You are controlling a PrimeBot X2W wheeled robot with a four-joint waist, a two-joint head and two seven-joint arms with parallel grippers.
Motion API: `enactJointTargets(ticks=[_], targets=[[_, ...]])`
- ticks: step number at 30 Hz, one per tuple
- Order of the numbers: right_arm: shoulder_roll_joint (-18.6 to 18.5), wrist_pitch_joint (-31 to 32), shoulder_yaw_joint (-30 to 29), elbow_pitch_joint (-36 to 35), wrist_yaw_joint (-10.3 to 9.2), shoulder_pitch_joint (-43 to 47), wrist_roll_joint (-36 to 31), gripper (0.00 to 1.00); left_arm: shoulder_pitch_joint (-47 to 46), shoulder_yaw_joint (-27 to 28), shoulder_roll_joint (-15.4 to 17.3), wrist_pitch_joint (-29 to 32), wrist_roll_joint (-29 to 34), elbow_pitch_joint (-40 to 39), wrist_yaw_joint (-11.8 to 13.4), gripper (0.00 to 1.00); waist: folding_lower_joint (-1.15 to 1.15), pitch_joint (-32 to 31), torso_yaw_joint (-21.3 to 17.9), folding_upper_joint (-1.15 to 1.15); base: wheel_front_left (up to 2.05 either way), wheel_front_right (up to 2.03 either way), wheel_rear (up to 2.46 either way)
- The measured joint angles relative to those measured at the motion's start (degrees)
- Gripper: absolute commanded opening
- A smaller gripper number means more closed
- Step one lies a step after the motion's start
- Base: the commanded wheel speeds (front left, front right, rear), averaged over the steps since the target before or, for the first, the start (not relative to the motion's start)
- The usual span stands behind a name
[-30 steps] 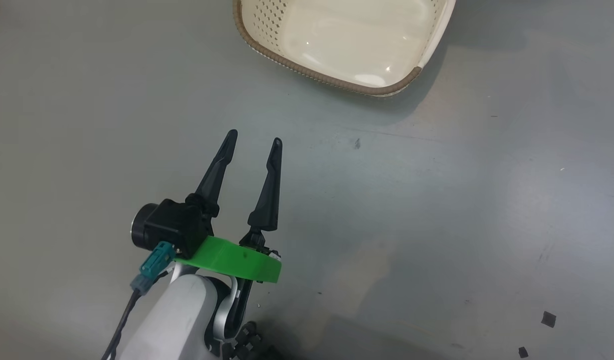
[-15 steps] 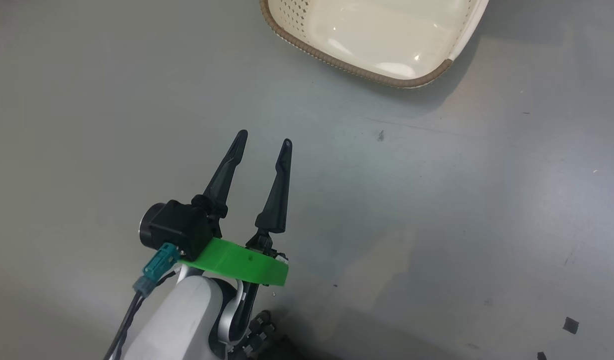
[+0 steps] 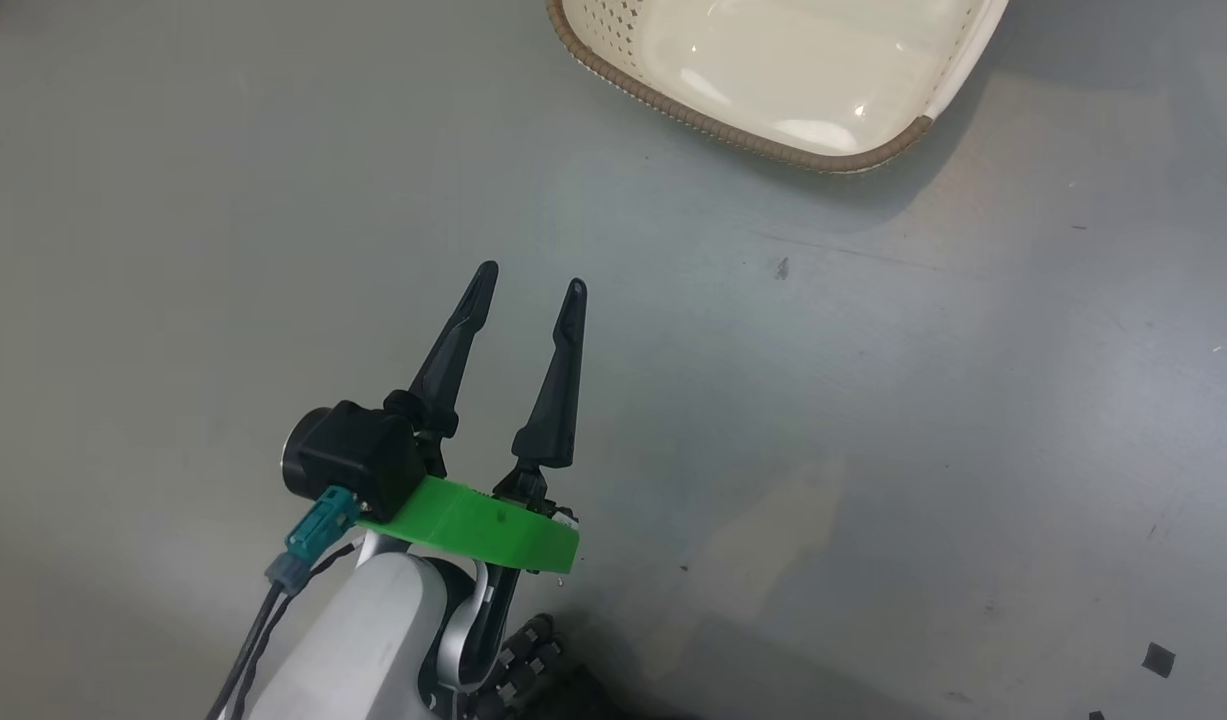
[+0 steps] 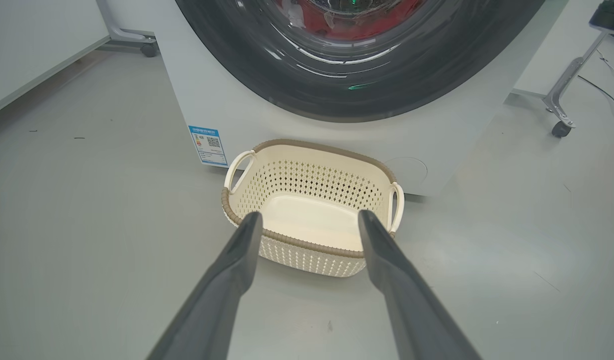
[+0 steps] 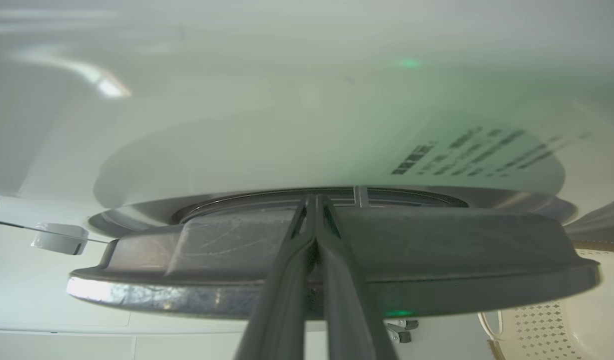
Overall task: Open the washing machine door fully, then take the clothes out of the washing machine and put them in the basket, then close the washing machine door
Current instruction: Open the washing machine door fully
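In the head view, our camera has swung a little. The basket point(image 3: 793, 70) and the dark scuff point(image 3: 781, 267) on the floor point(image 3: 873, 420) have slid rightward together, so nothing down there has really moved. Our left gripper point(image 3: 531, 278) hangs over bare floor as before, fingers apart and holding nothing.

In the left wrist view, the left gripper point(image 4: 309, 220) frames the basket point(image 4: 312, 185), which stands empty just in front of the washing machine point(image 4: 246, 110). The door point(image 4: 357, 85) looks closed, with the red clothes point(image 4: 337, 31) behind its glass.

In the right wrist view, our right gripper point(image 5: 314, 200) has its fingers pressed together, tips at the seam where the door point(image 5: 437, 250) meets the white front. We cannot tell whether they have hooked it. We judge we are on the first step, opening the door, with nothing unloaded yet.
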Motion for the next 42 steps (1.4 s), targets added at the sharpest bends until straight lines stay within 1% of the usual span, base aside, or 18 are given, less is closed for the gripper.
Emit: enactJointTargets(ticks=[4, 12, 23, 30, 42], targets=[[-0.4, 2.2, -0.5, 2.6, 0.01, -1.2, 1.5, 0.0, 0.1, 0.0, 0.0, 0.0, -0.3, 0.0, 0.0, 1.0, 0.0, -0.1, 0.2, 0.0, 0.0, 0.0, 0.0], [-0.5, 5.9, -0.6, 5.3, 0.01, -2.6, 2.4, 0.0, 0.1, 0.0, 0.0, 0.0, -0.3, -0.1, 0.0, 1.0, 0.0, 0.0, 0.3, 0.0, 0.0, 0.0, 0.0], [-0.6, 7.3, -0.6, 7.4, 0.0, -3.4, 2.4, 0.0, 0.1, 0.4, 0.0, 0.0, -0.3, -0.1, 0.0, 1.0, 0.0, -0.3, -0.1, 0.0, 0.0, 0.0, 0.0], [-0.7, 9.2, -0.6, 8.8, 0.0, -3.4, 2.4, 0.0, 0.1, 0.6, 0.0, 0.0, -0.3, 0.0, 0.0, 1.0, 0.0, -0.8, -0.5, 0.0, 0.0, 0.0, 0.0], [-0.8, 12.0, -0.6, 10.2, 0.0, -1.0, 3.0, 0.0, 0.1, 1.1, 0.0, 0.0, -0.3, 1.0, 0.0, 1.0, 0.0, -3.0, -1.1, 0.0, 0.0, 0.0, 0.0]])
